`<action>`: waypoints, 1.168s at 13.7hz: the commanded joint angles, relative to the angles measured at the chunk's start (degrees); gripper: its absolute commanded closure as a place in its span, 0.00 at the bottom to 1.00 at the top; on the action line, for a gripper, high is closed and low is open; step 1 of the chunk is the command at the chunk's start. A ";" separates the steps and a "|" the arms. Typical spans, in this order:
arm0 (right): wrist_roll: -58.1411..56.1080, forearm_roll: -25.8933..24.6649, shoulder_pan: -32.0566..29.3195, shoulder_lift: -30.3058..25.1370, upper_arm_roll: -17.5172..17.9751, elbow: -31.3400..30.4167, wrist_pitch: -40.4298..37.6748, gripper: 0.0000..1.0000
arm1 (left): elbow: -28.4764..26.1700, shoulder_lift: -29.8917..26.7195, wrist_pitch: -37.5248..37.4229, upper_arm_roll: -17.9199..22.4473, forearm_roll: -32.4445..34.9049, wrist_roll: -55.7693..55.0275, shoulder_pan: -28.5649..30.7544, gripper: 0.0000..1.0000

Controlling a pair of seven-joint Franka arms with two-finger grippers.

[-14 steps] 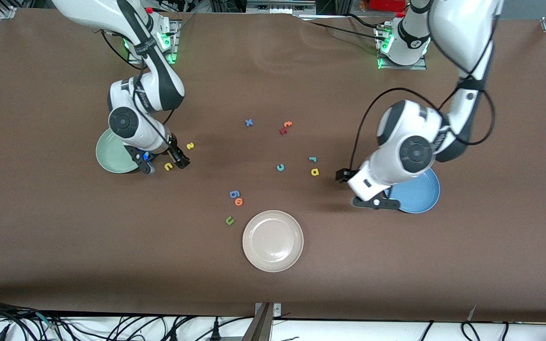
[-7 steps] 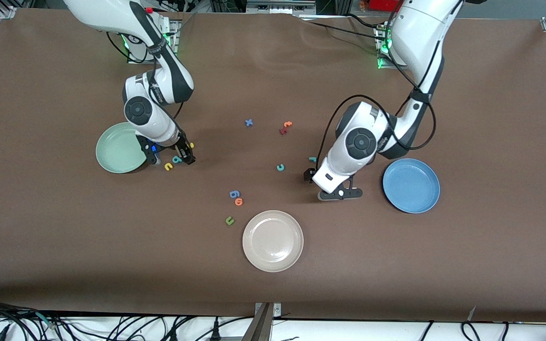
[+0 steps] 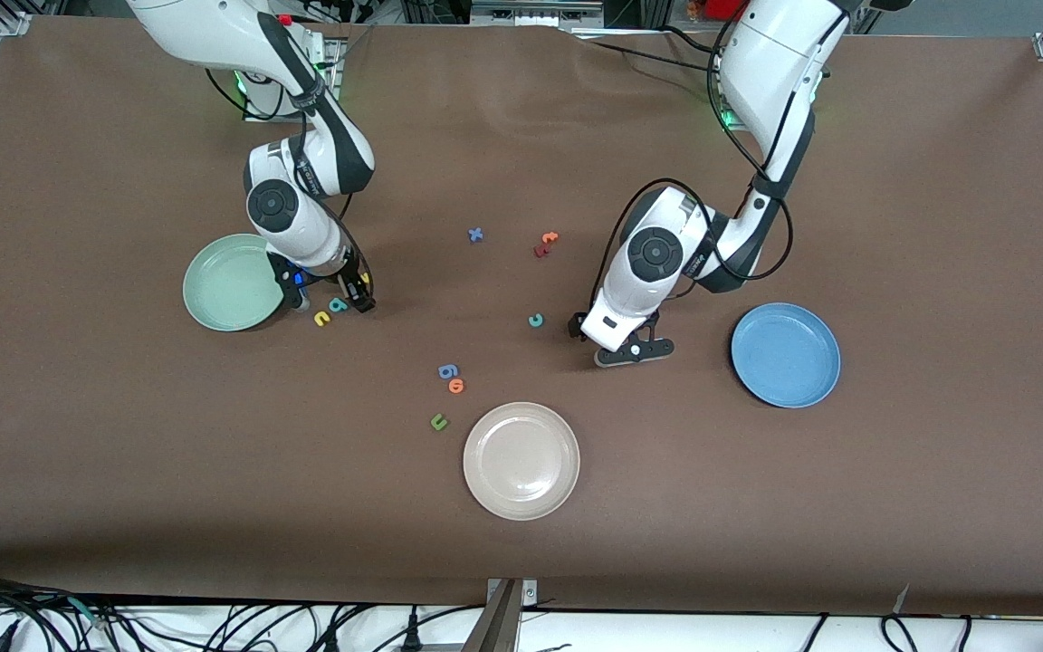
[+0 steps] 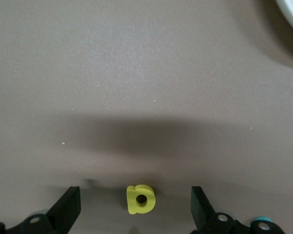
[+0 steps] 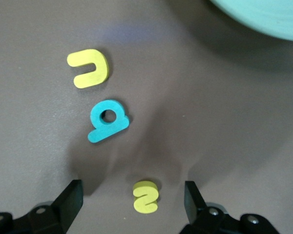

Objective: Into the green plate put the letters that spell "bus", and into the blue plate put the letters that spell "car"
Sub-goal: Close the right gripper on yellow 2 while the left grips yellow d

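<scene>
Brown matting is covering the table (image 3: pixel 123 471), and small foam letters are lying scattered across its middle. Toward the right arm's end, the green plate (image 3: pixel 227 282) is sitting empty, and the right gripper (image 3: pixel 351 292) is hanging low just beside it, its fingers (image 5: pixel 68 197) standing apart with the yellow s (image 5: pixel 146 196) lying between them on the mat. The teal b (image 5: pixel 107 120) and the yellow u (image 5: pixel 89 68) are resting close together, near the s and just nearer the front camera than the gripper. Toward the left arm's end, the blue plate (image 3: pixel 786 354) is also sitting empty, well apart from the left gripper (image 3: pixel 596 337), which is hanging low over the mat between the plate and the teal c (image 3: pixel 536 320). Its fingers (image 4: pixel 68 207) are spread wide, and the yellow a (image 4: pixel 140 199) is lying between them, touched by neither. The teal r is hidden under the left arm in the front view. Nearer the front camera, a beige-white plate (image 3: pixel 521 461) is resting with a dark green u (image 3: pixel 438 421), an orange o (image 3: pixel 456 386) and a blue letter (image 3: pixel 447 370) lying beside it.
</scene>
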 commanded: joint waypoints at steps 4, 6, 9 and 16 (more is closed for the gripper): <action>1.48 1.30 0.14 -0.43 1.06 -1.06 1.52 0.27 | -0.36 1.13 1.00 0.84 2.69 -6.27 -2.00 0.09; 1.30 1.30 0.14 -0.43 1.06 -1.06 1.43 0.36 | -0.01 1.48 1.00 0.84 4.10 -8.64 -2.97 0.15; 0.42 1.30 0.14 -0.34 1.06 -1.24 1.35 0.61 | 0.26 1.92 0.91 0.93 4.98 -9.44 -2.97 0.22; -1.07 1.21 0.14 -1.21 1.32 -0.45 -2.59 0.97 | 1.40 2.10 0.47 1.28 5.07 -9.35 -2.53 0.31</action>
